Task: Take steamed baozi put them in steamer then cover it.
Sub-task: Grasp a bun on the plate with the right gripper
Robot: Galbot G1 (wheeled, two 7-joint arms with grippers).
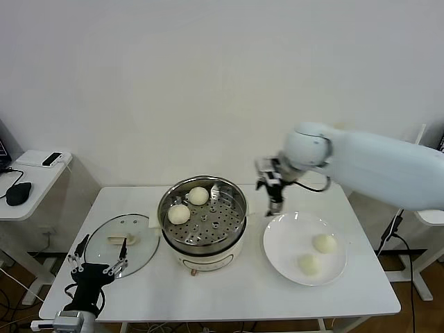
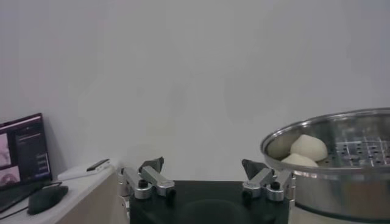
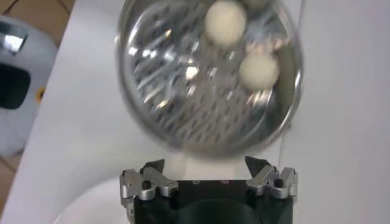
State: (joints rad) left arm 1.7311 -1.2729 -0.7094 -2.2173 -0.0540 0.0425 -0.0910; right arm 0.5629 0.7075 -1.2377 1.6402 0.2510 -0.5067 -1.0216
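Observation:
The steel steamer (image 1: 202,220) stands mid-table with two baozi (image 1: 179,214) (image 1: 198,195) on its perforated tray. Two more baozi (image 1: 323,243) (image 1: 308,263) lie on the white plate (image 1: 284,239) to the right. My right gripper (image 1: 272,198) hangs open and empty between steamer and plate, above the plate's far rim; its wrist view shows the steamer (image 3: 207,73) with two buns (image 3: 225,21) (image 3: 259,68). The glass cover (image 1: 123,244) lies flat at the left. My left gripper (image 1: 97,267) rests open at the table's near left corner, with the steamer (image 2: 332,158) beside it.
A side table (image 1: 28,177) at the far left carries a mouse and a phone. The wall stands close behind the table. The right arm's white casing (image 1: 374,163) reaches over the table's far right corner.

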